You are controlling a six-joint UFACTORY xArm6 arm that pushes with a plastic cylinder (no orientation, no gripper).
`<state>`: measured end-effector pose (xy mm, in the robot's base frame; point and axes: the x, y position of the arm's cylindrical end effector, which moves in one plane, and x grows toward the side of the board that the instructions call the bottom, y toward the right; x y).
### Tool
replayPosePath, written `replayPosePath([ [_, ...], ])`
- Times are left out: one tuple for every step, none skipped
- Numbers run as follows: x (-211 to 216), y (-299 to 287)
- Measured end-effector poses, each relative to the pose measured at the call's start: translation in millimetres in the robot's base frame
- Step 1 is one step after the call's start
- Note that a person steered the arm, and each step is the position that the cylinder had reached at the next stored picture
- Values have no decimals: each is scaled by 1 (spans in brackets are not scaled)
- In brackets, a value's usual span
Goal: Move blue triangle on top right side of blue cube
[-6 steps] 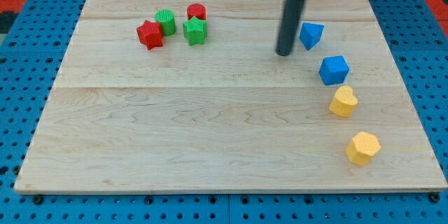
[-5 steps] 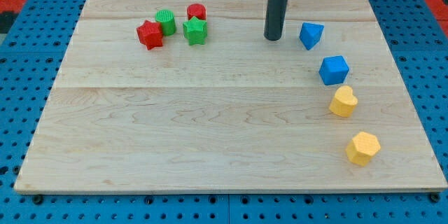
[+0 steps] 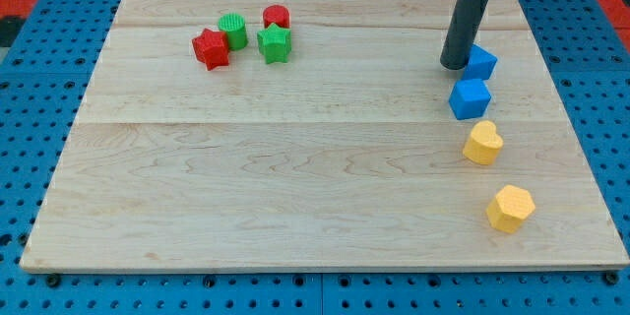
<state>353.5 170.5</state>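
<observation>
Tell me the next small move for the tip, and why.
Probably ease off to the view's left. My tip sits against the blue triangle's left side, and that block already lies just above and slightly right of the blue cube.

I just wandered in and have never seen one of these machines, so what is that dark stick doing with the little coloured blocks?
An arm ending in a dark rod is pushing blocks around a wooden board. My tip is pressed against the left side of the blue triangle, which now sits just above and slightly right of the blue cube. Two yellow blocks lie below the cube. Two red and two green blocks sit clustered at the view's upper left.
</observation>
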Motion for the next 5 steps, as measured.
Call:
replayPosePath([
  [-25, 0],
  [-50, 82],
  [-15, 140],
  [-6, 121],
  [-12, 86],
])
